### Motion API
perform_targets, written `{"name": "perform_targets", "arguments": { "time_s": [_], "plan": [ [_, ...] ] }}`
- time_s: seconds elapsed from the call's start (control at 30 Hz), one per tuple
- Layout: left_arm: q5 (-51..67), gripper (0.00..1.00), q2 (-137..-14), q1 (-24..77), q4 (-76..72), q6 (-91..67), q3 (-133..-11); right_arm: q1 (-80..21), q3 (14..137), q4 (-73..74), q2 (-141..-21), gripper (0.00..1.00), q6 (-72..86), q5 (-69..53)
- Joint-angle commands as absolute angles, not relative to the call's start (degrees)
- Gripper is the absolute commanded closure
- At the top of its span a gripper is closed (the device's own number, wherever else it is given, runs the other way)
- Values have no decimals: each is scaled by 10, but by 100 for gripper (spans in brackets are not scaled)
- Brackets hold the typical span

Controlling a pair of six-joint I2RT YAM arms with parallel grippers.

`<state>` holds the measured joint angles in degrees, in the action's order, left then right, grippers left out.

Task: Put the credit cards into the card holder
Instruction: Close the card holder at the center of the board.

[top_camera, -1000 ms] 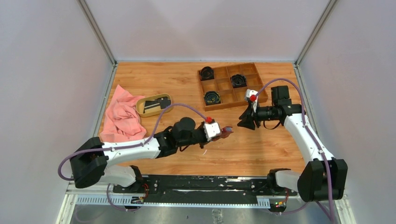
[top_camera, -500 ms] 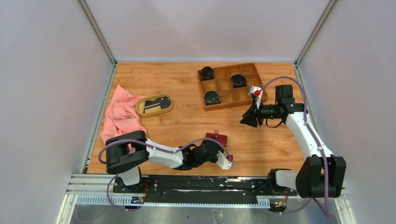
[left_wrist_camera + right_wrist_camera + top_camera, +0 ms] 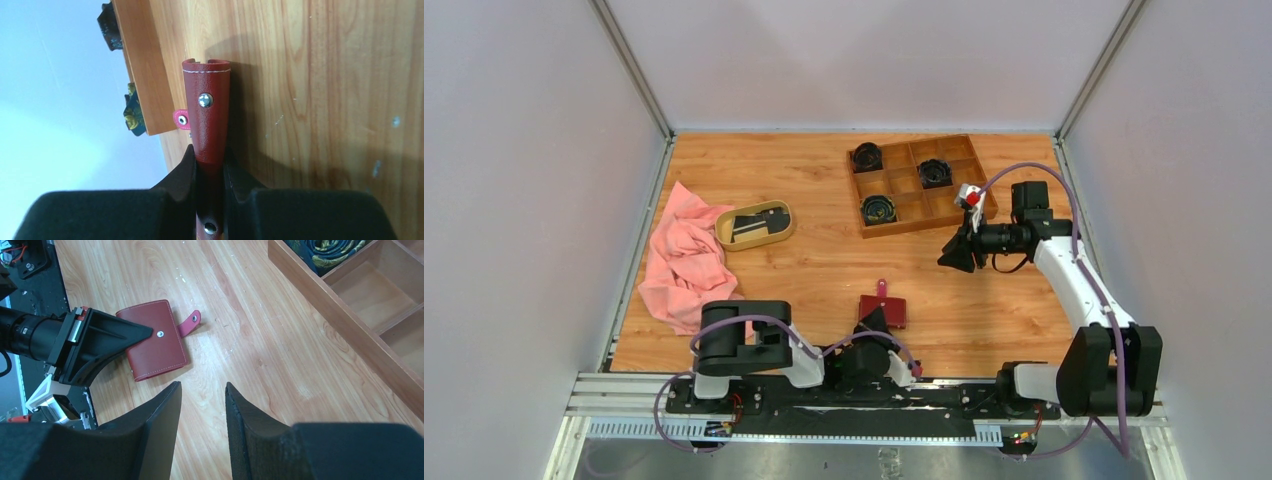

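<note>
Dark red leather marks the card holder [image 3: 884, 309], which lies folded shut on the wooden table [image 3: 824, 265] near the middle of its near edge, with its snap tab [image 3: 882, 287] pointing toward the far side. The left gripper [image 3: 870, 324] reaches in from the near side, and the left wrist view shows its jaws clamped on the holder's near end, one finger on each side of the leather. The right gripper [image 3: 950, 258] hangs to the right of the holder and farther off, well apart from it, its fingers [image 3: 160, 415] slightly parted with nothing between them. The credit cards [image 3: 754, 224], which look dark, sit in an oval tan dish [image 3: 721, 233] at the far left, beside a pink cloth [image 3: 682, 262]. At the far right stands a wooden compartment box [image 3: 922, 224].
</note>
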<state>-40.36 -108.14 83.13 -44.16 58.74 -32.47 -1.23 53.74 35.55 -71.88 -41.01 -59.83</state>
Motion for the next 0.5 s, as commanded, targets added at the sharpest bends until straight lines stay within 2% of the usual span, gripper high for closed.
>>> {"name": "perform_targets", "arguments": {
  "time_s": [0.0, 0.1, 0.2, 0.27, 0.3, 0.4, 0.47],
  "plan": [
    [-448, 95, -1116, 852, -494, 567, -304, -4, 535, 355, -725, 59, -401, -597],
    [-447, 83, -1114, 856, -494, 544, -299, -5, 534, 355, -728, 58, -401, -598],
    [-437, 56, -1098, 858, -493, 515, -288, -4, 533, 355, -730, 58, -401, -597],
    [-430, 32, -1083, 858, -492, 492, -279, -4, 531, 354, -731, 57, -404, -594],
    [-429, 25, -1075, 859, -491, 482, -275, -5, 531, 354, -730, 57, -405, -592],
    [-432, 12, -1046, 860, -488, 447, -267, -5, 529, 353, -729, 56, -412, -590],
    [-436, 9, -1022, 861, -467, 411, -271, -9, 528, 351, -728, 55, -417, -588]
  ]
}}
